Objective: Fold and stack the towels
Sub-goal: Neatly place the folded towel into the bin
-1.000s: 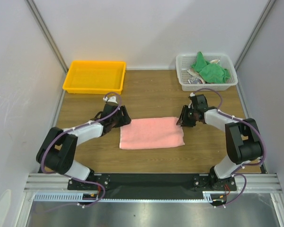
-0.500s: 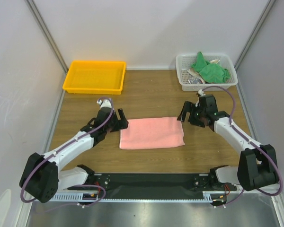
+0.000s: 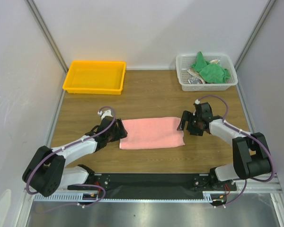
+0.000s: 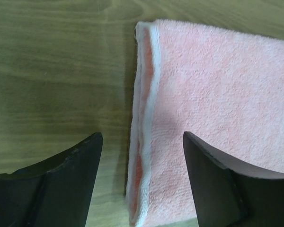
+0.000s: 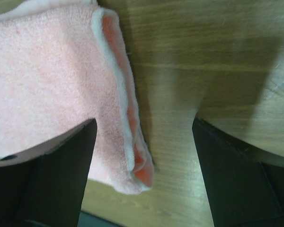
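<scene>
Folding step: left gripper [image 3: 119,133] and right gripper [image 3: 183,124], both spread, straddle the pink towel [image 3: 151,133]; next you pinch its short ends.

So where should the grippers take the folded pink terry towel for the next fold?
Grip the pink terry towel at its short ends, where the layered edges lie open: left gripper from the left, right gripper from the right, low along the wooden table. Each straddles its edge, open.
</scene>
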`<state>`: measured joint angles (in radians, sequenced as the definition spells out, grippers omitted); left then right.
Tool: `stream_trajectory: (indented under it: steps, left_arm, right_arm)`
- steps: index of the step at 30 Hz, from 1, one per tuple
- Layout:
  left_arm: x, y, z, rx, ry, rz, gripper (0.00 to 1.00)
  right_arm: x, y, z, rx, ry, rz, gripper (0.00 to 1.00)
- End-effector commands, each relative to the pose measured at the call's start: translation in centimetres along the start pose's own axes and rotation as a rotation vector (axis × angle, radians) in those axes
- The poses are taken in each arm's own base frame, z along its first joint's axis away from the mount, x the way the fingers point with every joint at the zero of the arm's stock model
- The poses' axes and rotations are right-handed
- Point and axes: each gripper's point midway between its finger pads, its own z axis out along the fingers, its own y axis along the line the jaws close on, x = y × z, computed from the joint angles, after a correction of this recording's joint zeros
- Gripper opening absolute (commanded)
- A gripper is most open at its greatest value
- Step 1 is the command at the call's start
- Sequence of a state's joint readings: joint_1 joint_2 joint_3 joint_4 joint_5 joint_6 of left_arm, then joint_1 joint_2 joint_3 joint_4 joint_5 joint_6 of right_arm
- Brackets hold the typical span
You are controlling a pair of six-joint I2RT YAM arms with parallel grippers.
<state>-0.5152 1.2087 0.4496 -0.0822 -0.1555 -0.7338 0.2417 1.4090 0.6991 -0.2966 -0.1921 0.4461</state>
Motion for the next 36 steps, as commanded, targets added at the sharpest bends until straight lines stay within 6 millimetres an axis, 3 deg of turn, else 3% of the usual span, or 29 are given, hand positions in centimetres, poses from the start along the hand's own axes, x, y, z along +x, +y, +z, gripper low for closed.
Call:
stream_trajectory:
  steps: [1, 8, 17, 20, 27, 31, 36]
  left_arm:
    - [0.2, -0.9, 0.8, 0.029, -0.006, -0.018, 0.73]
    - [1.0, -0.5, 1.9, -0.001, 0.010, -0.024, 0.62]
    - [1.7, 0.5, 2.7, -0.052, 0.037, 0.010, 0.32]
    - [1.7, 0.6, 2.9, -0.061, 0.045, 0.023, 0.26]
    - [1.4, 0.8, 2.9, -0.085, 0.047, 0.047, 0.25]
    - [1.5, 1.4, 2.9, -0.123, 0.060, 0.066, 0.20]
    - [1.8, 1.8, 3.3, -0.143, 0.081, 0.096, 0.05]
  right_arm:
    - [-0.1, 0.1, 1.1, -0.022, -0.016, 0.019, 0.88]
    - [1.5, -0.4, 2.9, -0.017, 0.022, 0.038, 0.81]
    - [3.0, -0.6, 4.2, -0.001, 0.054, 0.037, 0.74]
    - [3.3, -0.9, 4.0, 0.017, 0.058, 0.045, 0.73]
    - [3.6, -1.2, 1.9, 0.077, 0.064, 0.094, 0.75]
    - [4.9, -0.9, 0.8, 0.104, 0.085, 0.117, 0.76]
    - [6.3, -0.3, 1.2, 0.120, 0.076, 0.096, 0.77]
